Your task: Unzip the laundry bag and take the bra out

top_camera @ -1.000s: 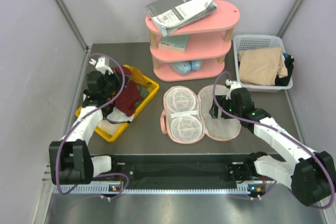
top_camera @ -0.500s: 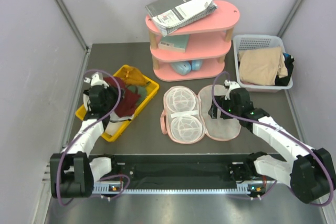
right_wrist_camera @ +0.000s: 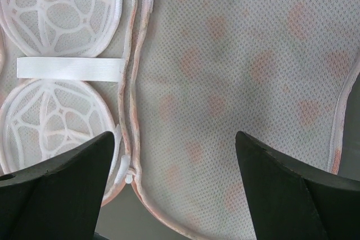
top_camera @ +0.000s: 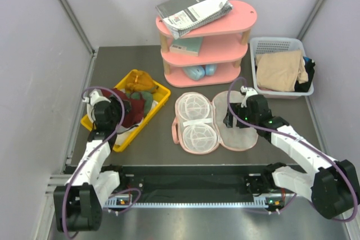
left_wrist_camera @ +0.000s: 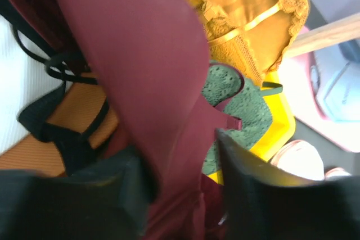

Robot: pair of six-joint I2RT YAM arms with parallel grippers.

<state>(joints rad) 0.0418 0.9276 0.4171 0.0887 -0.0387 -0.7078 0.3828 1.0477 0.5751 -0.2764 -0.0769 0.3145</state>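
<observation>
The laundry bag lies unzipped and spread flat in two oval halves at the table's middle, its mesh lining and white cup frames showing. The dark maroon bra rests in the yellow bin on the left. My left gripper hangs over the bin's near end, open, and the maroon bra drapes loosely between the spread fingers of this gripper. Over the bag's right half, my right gripper is open and holds nothing; in its wrist view the right gripper straddles bare mesh.
The bin also holds a mustard garment, an olive-green cloth and black straps. A pink three-tier shelf with books stands at the back. A white lattice basket holding a beige cloth sits at the back right.
My left arm has drawn back toward the near left and brought the bra down into the yellow bin. Its jaws have spread apart. The right arm has not moved.
</observation>
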